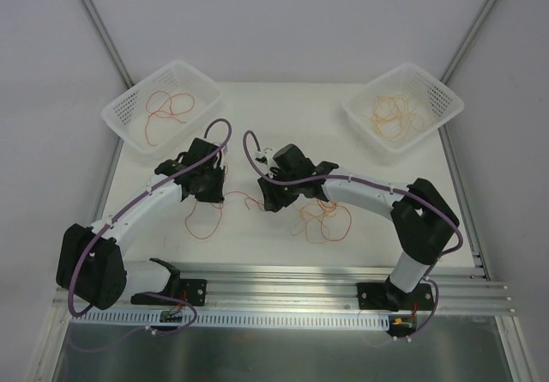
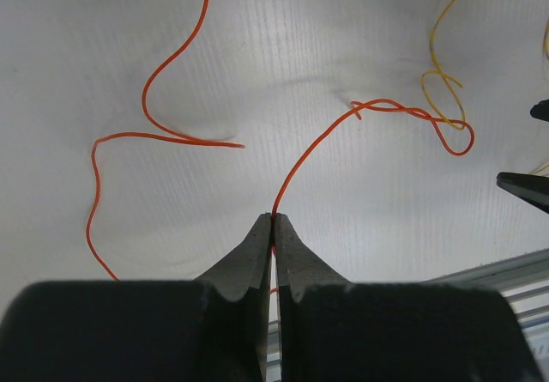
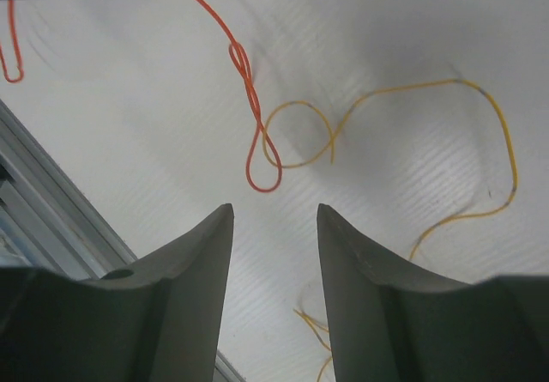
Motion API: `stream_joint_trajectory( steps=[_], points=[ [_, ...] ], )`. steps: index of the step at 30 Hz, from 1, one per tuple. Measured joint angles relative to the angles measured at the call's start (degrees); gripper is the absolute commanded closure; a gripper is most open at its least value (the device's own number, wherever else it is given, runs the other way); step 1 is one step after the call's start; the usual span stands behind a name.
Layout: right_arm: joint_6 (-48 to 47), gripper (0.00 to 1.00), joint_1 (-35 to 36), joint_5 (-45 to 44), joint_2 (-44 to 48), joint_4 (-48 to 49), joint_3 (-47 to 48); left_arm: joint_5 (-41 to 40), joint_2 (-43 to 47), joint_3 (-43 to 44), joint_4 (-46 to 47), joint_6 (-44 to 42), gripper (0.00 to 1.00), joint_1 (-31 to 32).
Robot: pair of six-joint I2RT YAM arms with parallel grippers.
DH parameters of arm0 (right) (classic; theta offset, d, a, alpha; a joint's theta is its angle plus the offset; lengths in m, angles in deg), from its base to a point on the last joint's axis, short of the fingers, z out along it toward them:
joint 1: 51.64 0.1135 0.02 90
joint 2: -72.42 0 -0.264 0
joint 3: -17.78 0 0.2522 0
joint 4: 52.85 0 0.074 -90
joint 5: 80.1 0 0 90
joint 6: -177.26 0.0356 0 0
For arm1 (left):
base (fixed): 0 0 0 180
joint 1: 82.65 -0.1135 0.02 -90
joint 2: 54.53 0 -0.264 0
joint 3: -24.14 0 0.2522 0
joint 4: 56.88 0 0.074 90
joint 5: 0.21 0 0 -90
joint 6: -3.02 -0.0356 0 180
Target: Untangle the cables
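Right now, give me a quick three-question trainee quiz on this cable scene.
1. True or false: the left hand is shut on a red cable.
2. The right hand is: A open and empty; B shut on a cable; C out of view.
3. How many baskets show in the overhead view?
Key: 1 true; 2 A; 3 two.

Left fingers pinched together; right fingers apart.
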Motion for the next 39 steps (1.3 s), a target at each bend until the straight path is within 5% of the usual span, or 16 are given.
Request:
stream_joint_trajectory(
  steps=[15,22,28,39],
  points=[
    [0.6,0.64,2.5,-0.7,-8.6,4.5,6.5,0.0,-0.1,-1.9,0.0,0.6,1.0,0.0],
    [0.7,0.92,2.4,-3.7,-9.6,4.5,6.5,0.0,-0.1,-2.0,0.0,0.7,1.0,0.0],
    [0.7,0.99,2.4,-5.2,-9.3,4.6,5.9,-1.9,-0.6,-2.8,0.0,0.6,1.0,0.0],
    [7.7,0.99,-4.3,0.5,10.7,10.5,-8.7,0.2,-6.1,-4.8,4.2,1.9,1.0,-1.2]
  ],
)
